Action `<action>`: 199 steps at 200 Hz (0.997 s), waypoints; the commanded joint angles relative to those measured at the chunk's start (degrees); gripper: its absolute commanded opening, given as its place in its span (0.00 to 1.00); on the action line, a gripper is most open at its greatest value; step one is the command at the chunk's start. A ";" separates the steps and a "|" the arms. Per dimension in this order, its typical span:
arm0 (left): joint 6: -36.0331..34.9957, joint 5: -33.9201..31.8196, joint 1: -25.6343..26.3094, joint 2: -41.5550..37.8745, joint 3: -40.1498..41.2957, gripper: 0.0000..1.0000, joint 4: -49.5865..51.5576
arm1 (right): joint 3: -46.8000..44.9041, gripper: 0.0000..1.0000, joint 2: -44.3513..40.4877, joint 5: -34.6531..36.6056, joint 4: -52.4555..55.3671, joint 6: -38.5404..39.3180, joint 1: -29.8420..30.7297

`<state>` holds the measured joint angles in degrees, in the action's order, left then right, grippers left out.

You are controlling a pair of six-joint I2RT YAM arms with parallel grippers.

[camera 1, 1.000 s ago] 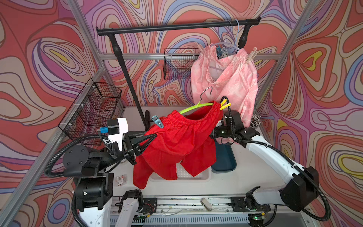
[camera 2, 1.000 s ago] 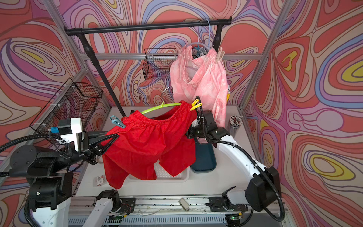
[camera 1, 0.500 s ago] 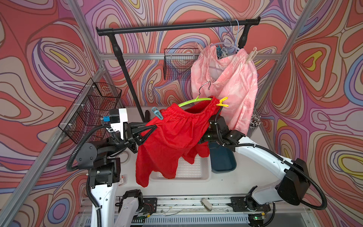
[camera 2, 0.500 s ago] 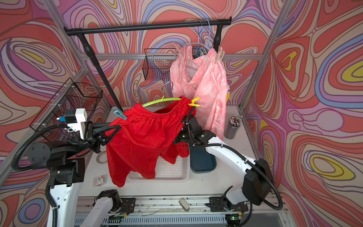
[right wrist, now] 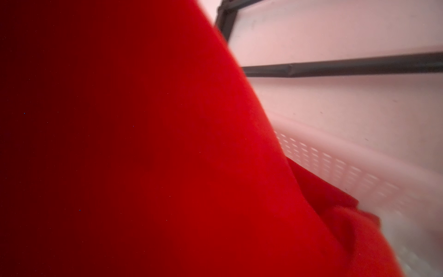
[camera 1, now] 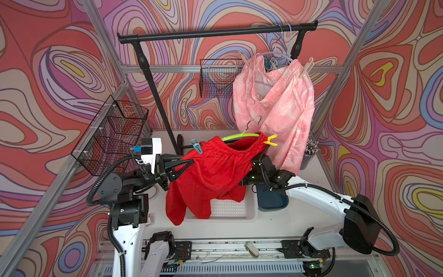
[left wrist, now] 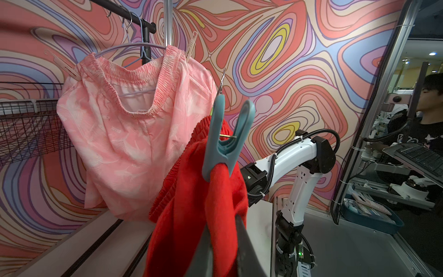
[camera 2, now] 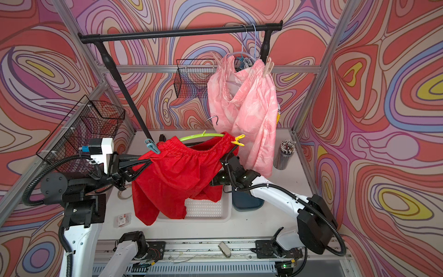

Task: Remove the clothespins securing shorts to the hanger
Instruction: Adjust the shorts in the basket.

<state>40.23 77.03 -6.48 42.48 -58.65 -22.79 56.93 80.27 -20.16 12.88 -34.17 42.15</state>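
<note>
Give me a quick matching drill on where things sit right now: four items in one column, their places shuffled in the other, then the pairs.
Things:
1. teal clothespin
2. yellow clothespin
3. pink shorts
4. white basket

Places:
A. hanging from the black rail
B. below the hem of the red shorts
C. on the red waistband, at the robot's right end
D. on the red waistband, at the robot's left end

Pairs: 1-D, 2-C, 3-A, 4-B

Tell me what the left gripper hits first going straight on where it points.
The red shorts: their cloth sits right at the tips of the left gripper, apparently pinched there, just below the teal clothespin.
</note>
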 commanded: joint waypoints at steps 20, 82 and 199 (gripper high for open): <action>16.03 -8.67 0.77 5.77 0.46 0.00 -32.26 | -0.97 0.13 -6.24 7.57 9.94 -4.33 4.34; 28.11 -13.75 3.89 14.20 2.12 0.00 -53.22 | -6.60 0.16 -16.60 15.43 15.75 -9.90 4.33; 7.57 -19.82 16.62 21.25 3.02 0.00 -38.68 | -1.17 0.15 -14.12 20.47 22.82 -3.46 4.28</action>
<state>47.11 70.50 7.42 60.12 -54.72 -51.66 55.79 62.11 3.77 33.41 -41.04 44.12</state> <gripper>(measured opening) 0.126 0.154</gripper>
